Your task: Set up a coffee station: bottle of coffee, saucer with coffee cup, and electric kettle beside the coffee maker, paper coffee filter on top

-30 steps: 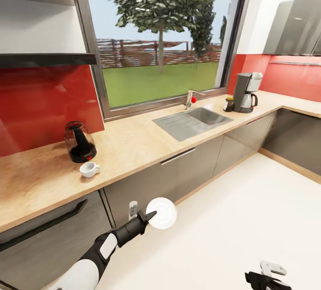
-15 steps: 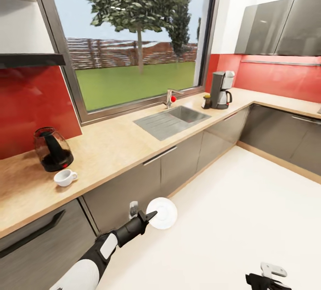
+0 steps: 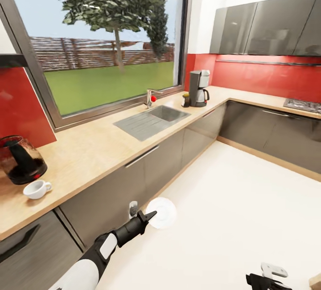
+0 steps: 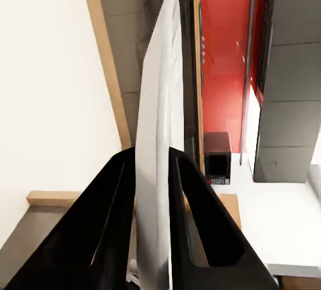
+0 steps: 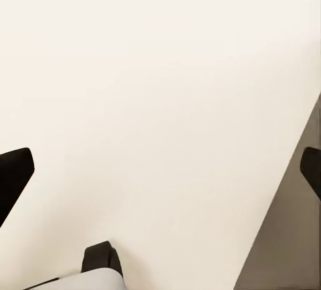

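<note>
Fingers (image 4: 117, 216) of the left gripper (image 3: 149, 217) are pinching the saucer (image 3: 162, 212) by its rim, edge-on between the black pads in the left wrist view, carried out over the floor in front of the cabinets. Right gripper (image 3: 266, 276) is hanging low at the frame edge, fingers spread with nothing between them. Step in hand looks like saucer delivery. Coffee maker (image 3: 198, 87) is sitting far down the countertop (image 3: 102, 147) past the sink (image 3: 151, 120), bottle of coffee (image 3: 186, 100) just beside it. Electric kettle (image 3: 20, 161) and coffee cup (image 3: 37, 189) are waiting at the near end, well apart from the machine. Next move likely calls for driving toward the coffee maker, then levelling the saucer onto bare counter beside it.
</note>
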Controlling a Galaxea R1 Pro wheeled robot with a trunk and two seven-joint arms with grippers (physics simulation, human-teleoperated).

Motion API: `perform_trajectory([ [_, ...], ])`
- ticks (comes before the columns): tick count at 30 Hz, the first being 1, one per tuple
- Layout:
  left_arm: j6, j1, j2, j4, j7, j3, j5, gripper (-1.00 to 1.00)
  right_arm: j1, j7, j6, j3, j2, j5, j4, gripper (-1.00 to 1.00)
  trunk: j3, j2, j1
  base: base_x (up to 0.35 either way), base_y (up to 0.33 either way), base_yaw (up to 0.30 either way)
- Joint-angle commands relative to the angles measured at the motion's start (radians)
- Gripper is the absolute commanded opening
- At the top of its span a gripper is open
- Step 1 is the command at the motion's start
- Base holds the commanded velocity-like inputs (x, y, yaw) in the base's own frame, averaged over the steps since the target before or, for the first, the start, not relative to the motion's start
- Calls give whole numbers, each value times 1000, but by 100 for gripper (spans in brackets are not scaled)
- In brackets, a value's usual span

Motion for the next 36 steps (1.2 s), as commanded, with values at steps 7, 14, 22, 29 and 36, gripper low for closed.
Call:
perform_trajectory([
  [7, 7, 0, 0, -1, 1, 3, 3, -100, -1, 0, -3, 5, 0, -8, 1, 100, -2, -2, 0, 16, 0, -284],
  [14, 7, 0, 0, -1, 1, 3, 3, -100, -1, 0, -3, 5, 0, -8, 1, 100, -2, -2, 0, 285, 0, -283],
  [22, 6, 0, -2, -1, 1, 3, 3, -100, -1, -3, -4, 7, 3, -7, 1, 100, -2, -2, 0, 335, 0, -138],
  [29, 5, 0, -4, 0, 2, 2, 3, -100, 2, -2, -4, 7, 8, -5, 1, 100, -2, -2, 0, 316, -71, -3],
  [36, 5, 0, -4, -1, 2, 2, 3, -100, 6, -1, -6, 7, 9, -7, 1, 100, -2, -2, 0, 283, -160, 0],
])
